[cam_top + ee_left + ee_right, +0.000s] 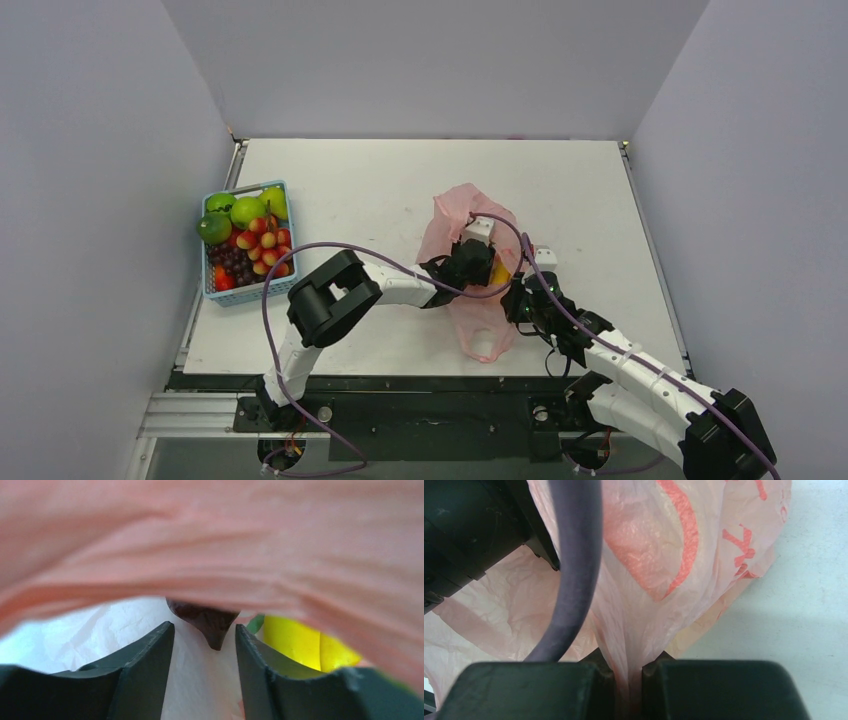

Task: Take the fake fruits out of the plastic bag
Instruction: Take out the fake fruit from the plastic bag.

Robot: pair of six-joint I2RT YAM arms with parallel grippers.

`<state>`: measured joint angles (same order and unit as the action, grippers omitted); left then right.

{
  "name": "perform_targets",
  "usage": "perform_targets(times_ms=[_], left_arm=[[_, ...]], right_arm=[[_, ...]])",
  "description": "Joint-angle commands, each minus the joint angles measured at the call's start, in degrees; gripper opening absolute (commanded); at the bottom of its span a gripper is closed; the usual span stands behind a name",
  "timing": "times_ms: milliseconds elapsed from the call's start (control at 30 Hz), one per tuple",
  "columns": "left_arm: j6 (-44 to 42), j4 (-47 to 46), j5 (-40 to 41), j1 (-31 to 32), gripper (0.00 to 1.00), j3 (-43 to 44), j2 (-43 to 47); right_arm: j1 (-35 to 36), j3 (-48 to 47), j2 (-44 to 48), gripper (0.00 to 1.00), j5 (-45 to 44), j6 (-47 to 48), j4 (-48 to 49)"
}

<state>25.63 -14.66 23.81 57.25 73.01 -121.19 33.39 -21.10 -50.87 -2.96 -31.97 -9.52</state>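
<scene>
White surface, walled in pale grey on three sides.

1. Bag: pink, thin and crinkled, with red print. It lies right of centre on the surface, and both arms meet at it.
2. Fruits, in the bag: yellow bananas sit just right of the left hand's fingers, with a sliver of green beside them. A dark brownish tip hangs between the fingertips; what it is cannot be told.
3. Left hand: pushed into the bag's mouth, with film arching over it. The jaws stand apart and nothing is clamped. Judged purpose: to reach in for a fruit, the bananas being nearest.
4. Right hand: at the bag's near right side, closed tight on a gathered fold of film that rises taut from the jaws. Judged purpose: to anchor the bag and hold the mouth up so the other hand can work inside.
5. Cable: purple, crossing the right wrist view in front of the bag.
6. Basket: light blue, at the surface's left edge and well apart from the bag. It holds green and red fruit and looks the likely place for what comes out.
</scene>
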Motion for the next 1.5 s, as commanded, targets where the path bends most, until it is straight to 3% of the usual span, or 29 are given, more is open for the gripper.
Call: perform_targets(times_ms=[0, 133, 233, 300, 500, 633, 867, 1233, 1300, 1467], left_arm=[[-2.7, -6.0, -0.8, -0.4, 0.42, 0.5, 2.4], [-3.1, -7.3, -3.7, -0.3, 0.33, -0.5, 4.9], [-3.5, -7.9, -4.2, -0.1, 0.33, -1.7, 6.3], [-3.5, -7.8, -4.4, -0.3, 0.38, -2.1, 7.1], [-1.7, -8.9, -3.6, -1.1, 0.64, -2.6, 7.1], [-1.0, -10.1, -2.8, -1.7, 0.69, -1.4, 4.8], [-2.1, -8.9, -2.5, -2.2, 0.69, 4.3, 0.1], [-0.6, -2.4, -2.9, -3.0, 0.57, 6.7, -1.8], [-1.7, -2.8, -4.1, -3.2, 0.50, 6.9, -1.6], [-2.0, 0.2, -7.8, -3.2, 0.16, 8.2, 0.8]], right_arm=[[-0.3, -1.4, 0.0, 0.00, -0.6, 0.2, 2.0], [-0.3, -1.3, 0.5, 0.00, -1.3, 0.0, 1.9], [-0.3, -1.1, 0.9, 0.00, -1.6, -0.1, 2.0], [-0.3, -1.2, 0.5, 0.00, -1.2, 0.0, 2.1], [-0.3, -1.0, 0.8, 0.00, -0.9, 0.1, 2.3], [-0.3, -0.8, 1.5, 0.00, -1.0, 0.1, 2.3], [-0.3, -1.0, 0.8, 0.00, 0.0, 0.3, 2.4], [-0.3, -0.7, 1.6, 0.00, 0.0, 0.3, 2.6], [-0.3, -0.6, 1.7, 0.00, 0.0, 0.3, 2.6], [-0.3, -0.3, 2.7, 0.00, -0.4, 0.2, 2.6]])
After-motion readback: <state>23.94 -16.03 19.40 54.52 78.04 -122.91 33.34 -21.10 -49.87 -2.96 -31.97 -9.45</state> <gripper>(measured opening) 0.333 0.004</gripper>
